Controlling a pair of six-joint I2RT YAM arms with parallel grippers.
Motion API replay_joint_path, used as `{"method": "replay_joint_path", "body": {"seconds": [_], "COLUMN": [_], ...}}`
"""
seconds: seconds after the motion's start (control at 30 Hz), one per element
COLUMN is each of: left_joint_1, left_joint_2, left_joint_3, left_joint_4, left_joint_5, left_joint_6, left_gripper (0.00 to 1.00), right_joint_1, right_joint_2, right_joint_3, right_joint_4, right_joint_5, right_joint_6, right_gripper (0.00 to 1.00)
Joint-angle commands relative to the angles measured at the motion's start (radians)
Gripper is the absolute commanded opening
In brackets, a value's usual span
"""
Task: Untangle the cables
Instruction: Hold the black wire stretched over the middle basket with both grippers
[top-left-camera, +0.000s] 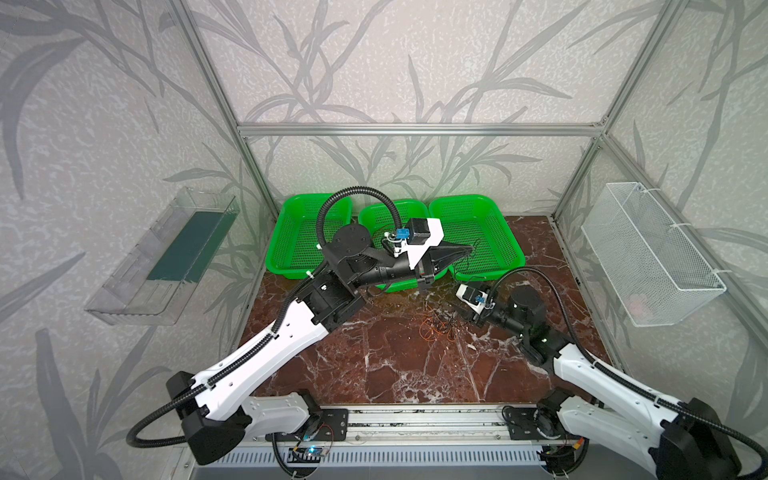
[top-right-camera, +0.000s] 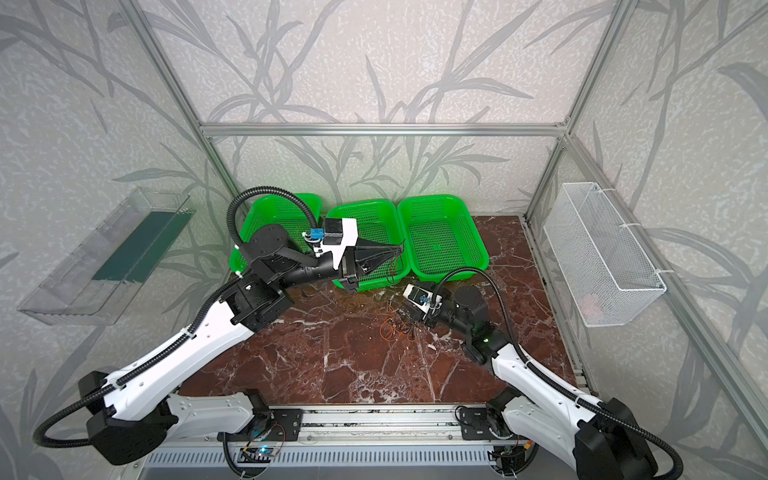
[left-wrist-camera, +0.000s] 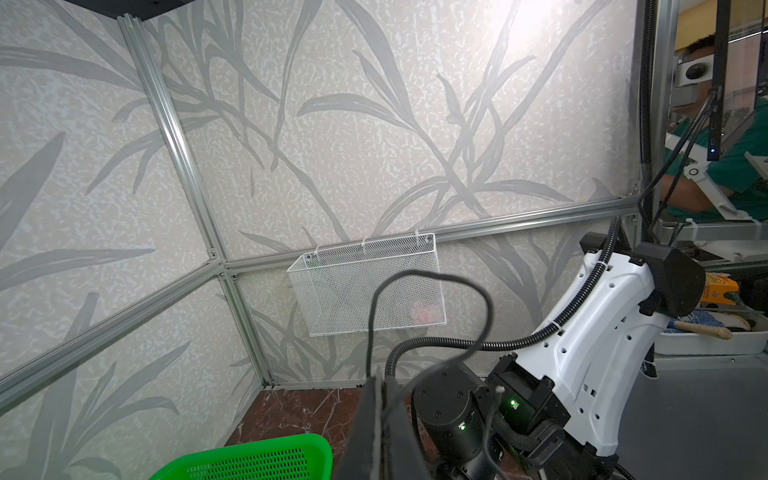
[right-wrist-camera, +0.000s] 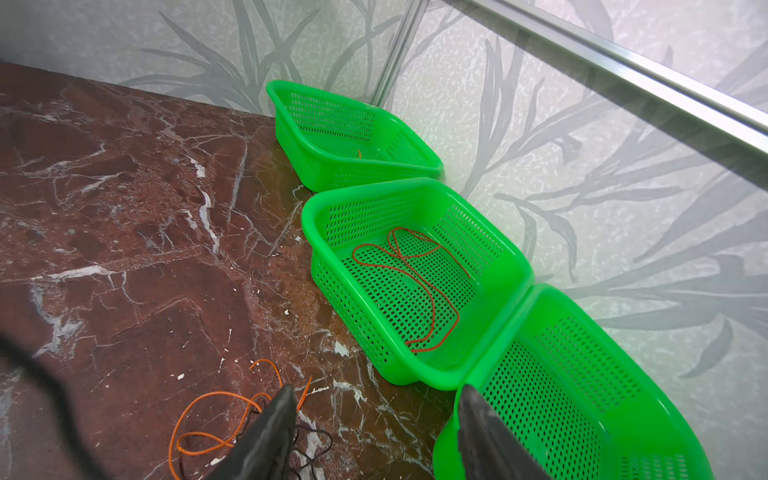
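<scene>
One red cable (right-wrist-camera: 405, 257) in middle basket (right-wrist-camera: 345, 299)

Both top views look from high above the front edge of the table (top-left-camera: 395, 374), steeply down and toward the back wall (top-left-camera: 415, 62), and share nearly the same whole scene; the left wrist view is raised, looking close past the left tool (left-wrist-camera: 380, 384) roughly level at the wire basket (left-wrist-camera: 332, 291) on the side wall (left-wrist-camera: 415, 124); the right wrist view sits low, near the table, looking past the right tool (right-wrist-camera: 376, 390) toward the green baskets (right-wrist-camera: 415, 199), which both top views also show.
</scene>
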Motion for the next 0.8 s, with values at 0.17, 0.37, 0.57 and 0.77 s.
{"method": "replay_joint_path", "body": {"seconds": [0.17,0.37,0.57,0.77], "left_joint_1": [-0.009,-0.009,-0.009,-0.009], "left_joint_2": [0.005,0.005,0.006,0.008], "left_joint_3": [0.040,0.040,0.041,0.043], "left_joint_4": [0.040,0.037,0.034,0.032], "left_joint_5": [0.026,0.024,0.017,0.018], "left_joint_6": [-0.019,-0.017,-0.012,-0.012], "left_gripper": [0.00,0.00,0.00,0.00], "right_joint_1": [0.004,0.045,0.059,0.076], "right_joint_2": [-0.057,-0.082,-0.085,-0.102], "right_joint_3": [0.004,0.025,0.036,0.033], "right_joint_4": [0.059,-0.020,-0.068,-0.082], "right_joint_5": [-0.138,-0.194,-0.199,-0.187], "right_joint_6": [-0.010,-0.061,-0.094,-0.107], "right_gripper": [0.55,0.51,0.48,0.44]}}
